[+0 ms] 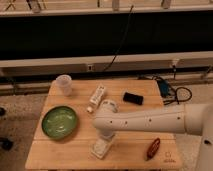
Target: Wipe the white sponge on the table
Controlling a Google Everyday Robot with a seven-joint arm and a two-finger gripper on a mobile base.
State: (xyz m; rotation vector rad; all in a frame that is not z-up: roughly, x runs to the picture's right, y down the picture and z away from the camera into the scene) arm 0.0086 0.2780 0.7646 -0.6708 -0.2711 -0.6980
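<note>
The white sponge [100,148] lies flat near the front edge of the light wooden table [127,150], a little left of centre. My white arm reaches in from the right across the tabletop. Its gripper [105,138] points down right over the sponge's far end and appears to touch it. The wrist hides the top part of the sponge.
A green plate [59,122] sits at the left. A clear cup [64,84] stands at the back left, with a slim white box [97,94] and a black object [133,98] further right at the back. A reddish-brown object [153,148] lies at the front right. Cables [172,92] hang off the right rear.
</note>
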